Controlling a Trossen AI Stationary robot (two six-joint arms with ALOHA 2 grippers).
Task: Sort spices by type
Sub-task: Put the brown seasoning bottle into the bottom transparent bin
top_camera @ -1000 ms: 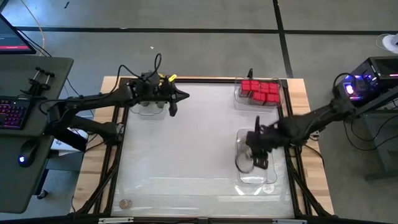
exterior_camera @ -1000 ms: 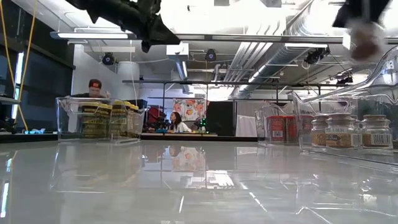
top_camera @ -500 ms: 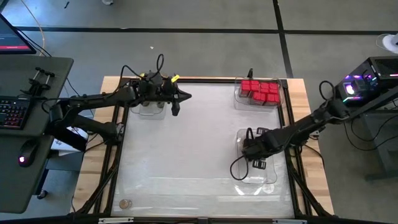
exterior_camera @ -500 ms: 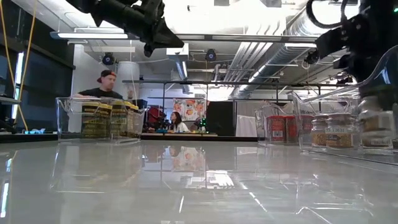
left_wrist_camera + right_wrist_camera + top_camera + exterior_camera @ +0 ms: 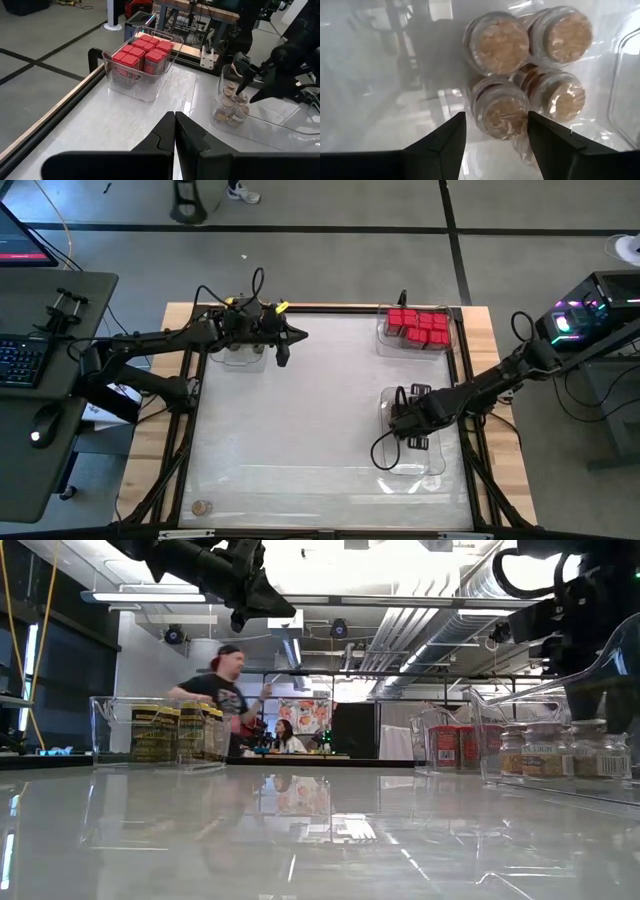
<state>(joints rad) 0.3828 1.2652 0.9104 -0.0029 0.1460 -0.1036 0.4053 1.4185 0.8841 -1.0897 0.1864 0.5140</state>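
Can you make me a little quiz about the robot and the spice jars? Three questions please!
1. True or false: the right gripper stands open over a round cork-lidded glass jar.
2. How many cork-lidded jars show in the right wrist view? A) two B) four C) six
3. Fill in: the red square-topped boxes sit in a clear plastic ____ at the table's far right corner.

Key: 1 true. 2 B, the jars stand close together in two pairs. 3 tray. The left gripper is shut and waits over bare table to the right of the tray of yellow-lidded jars.
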